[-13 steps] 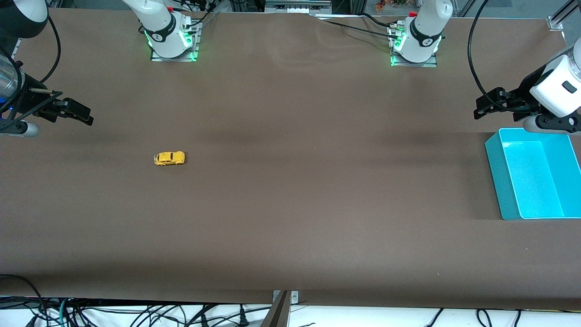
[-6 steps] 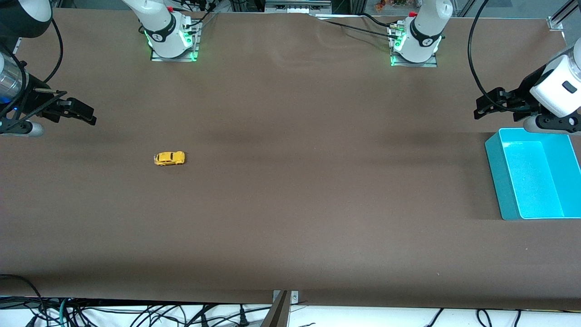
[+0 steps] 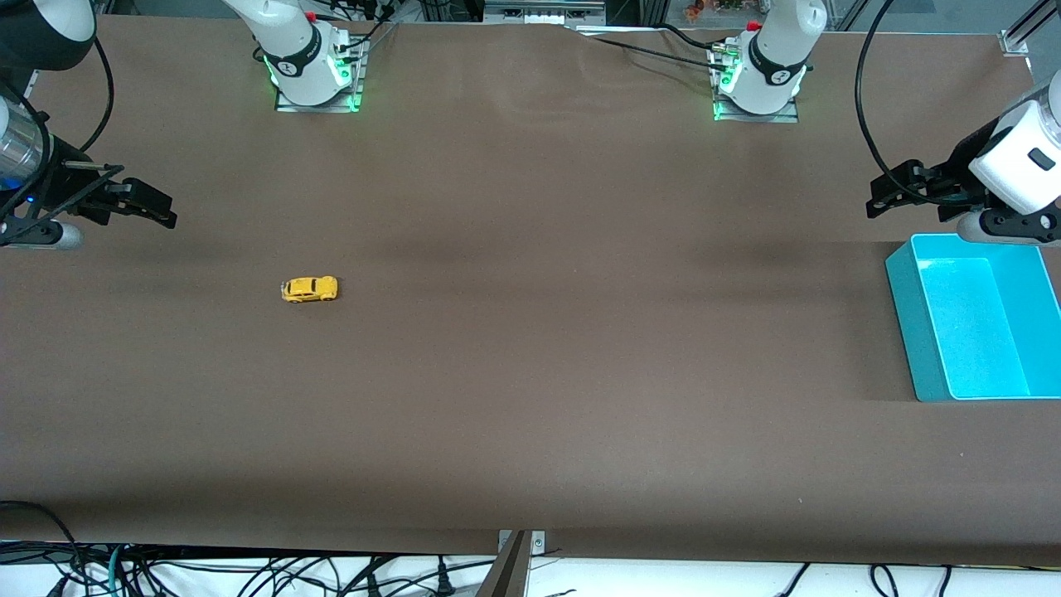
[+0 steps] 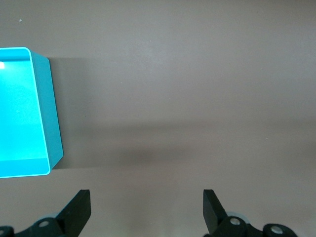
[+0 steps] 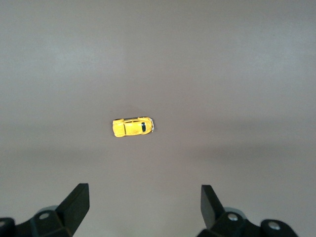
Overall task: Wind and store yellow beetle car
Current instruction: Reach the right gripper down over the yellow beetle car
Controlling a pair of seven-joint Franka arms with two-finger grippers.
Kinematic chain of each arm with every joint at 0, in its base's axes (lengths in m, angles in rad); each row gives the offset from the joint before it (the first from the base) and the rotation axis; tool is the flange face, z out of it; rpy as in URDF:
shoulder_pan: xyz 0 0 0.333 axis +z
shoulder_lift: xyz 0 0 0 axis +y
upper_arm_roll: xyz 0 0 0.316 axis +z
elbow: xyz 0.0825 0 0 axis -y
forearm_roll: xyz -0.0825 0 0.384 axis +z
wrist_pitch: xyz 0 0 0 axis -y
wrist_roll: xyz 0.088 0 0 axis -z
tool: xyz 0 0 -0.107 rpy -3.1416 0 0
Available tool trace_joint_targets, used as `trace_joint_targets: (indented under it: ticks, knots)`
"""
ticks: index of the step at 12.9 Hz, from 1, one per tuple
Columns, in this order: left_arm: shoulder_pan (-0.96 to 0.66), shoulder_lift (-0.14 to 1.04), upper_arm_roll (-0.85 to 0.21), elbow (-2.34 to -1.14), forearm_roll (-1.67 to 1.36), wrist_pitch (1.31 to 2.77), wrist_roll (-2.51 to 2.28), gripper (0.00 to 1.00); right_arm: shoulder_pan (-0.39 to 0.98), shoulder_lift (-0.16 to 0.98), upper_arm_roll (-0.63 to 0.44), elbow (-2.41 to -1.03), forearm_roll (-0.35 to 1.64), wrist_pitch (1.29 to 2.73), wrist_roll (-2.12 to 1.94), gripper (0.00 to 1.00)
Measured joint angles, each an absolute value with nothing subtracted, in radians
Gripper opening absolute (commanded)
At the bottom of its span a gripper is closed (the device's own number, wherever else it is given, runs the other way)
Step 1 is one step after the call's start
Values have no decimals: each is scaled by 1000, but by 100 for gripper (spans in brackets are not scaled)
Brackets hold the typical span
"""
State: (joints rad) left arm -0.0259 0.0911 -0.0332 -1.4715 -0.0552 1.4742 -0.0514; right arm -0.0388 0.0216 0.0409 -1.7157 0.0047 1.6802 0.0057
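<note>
The yellow beetle car [image 3: 309,288] stands on its wheels on the brown table, toward the right arm's end; the right wrist view shows the car [image 5: 133,127] alone on bare table. My right gripper [image 3: 153,209] hangs open in the air at the right arm's end of the table, well apart from the car, with nothing between its fingers [image 5: 77,203]. My left gripper [image 3: 880,197] hangs open beside the teal bin's edge farthest from the front camera, and it holds nothing. Its fingertips [image 4: 79,210] frame bare table.
An empty teal bin [image 3: 908,332] sits at the left arm's end of the table; its corner [image 4: 47,118] appears in the left wrist view. The arm bases [image 3: 315,70] [image 3: 758,79] stand at the edge farthest from the front camera. Cables hang below the near edge.
My right gripper has shifted slightly toward the middle of the table. The car, the bin and the left arm have not moved.
</note>
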Motion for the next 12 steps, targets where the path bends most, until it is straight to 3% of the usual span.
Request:
trace_joint_targets:
  ticks: [7,12]
  knots:
    - [-25,91,-31,-1471,-55,1474,-51,100,-39,38,62,-1795,6,1713,-274,100]
    - [-25,91,-31,-1471,-55,1474,-51,100,-39,59,79,-2044,8,1998,-729,100]
